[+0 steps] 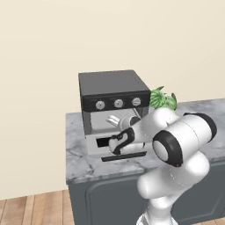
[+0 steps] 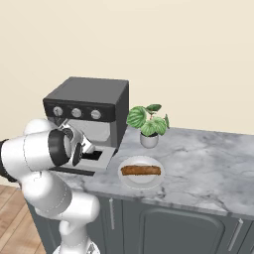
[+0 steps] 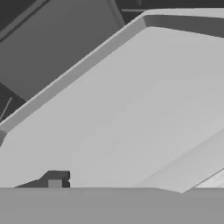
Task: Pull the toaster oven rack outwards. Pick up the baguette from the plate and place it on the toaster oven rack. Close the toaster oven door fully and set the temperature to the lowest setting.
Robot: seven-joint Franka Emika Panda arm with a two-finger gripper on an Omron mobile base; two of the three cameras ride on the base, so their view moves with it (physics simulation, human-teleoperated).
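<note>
The dark grey toaster oven [image 1: 113, 83] stands on the counter, its three silver knobs [image 1: 118, 103] on a black strip. The toaster oven door [image 1: 97, 148] hangs open and flat in front of the cavity, with its handle [image 1: 123, 157] at the front edge. My gripper [image 1: 117, 144] reaches down at the oven's mouth just above the door, jaws open. In the hand view the plain light-grey toaster oven rack [image 3: 131, 109] lies very close, and one dark fingertip [image 3: 54, 180] rests at its near edge. To the oven's right the baguette [image 2: 141, 170] lies on the white plate [image 2: 124, 177].
A potted green plant [image 2: 149, 124] stands behind the plate, right of the oven [image 2: 92, 99]. The marble counter [image 2: 208, 158] stretches to the right. My own arm [image 1: 176, 140] blocks much of the oven mouth in the left base view.
</note>
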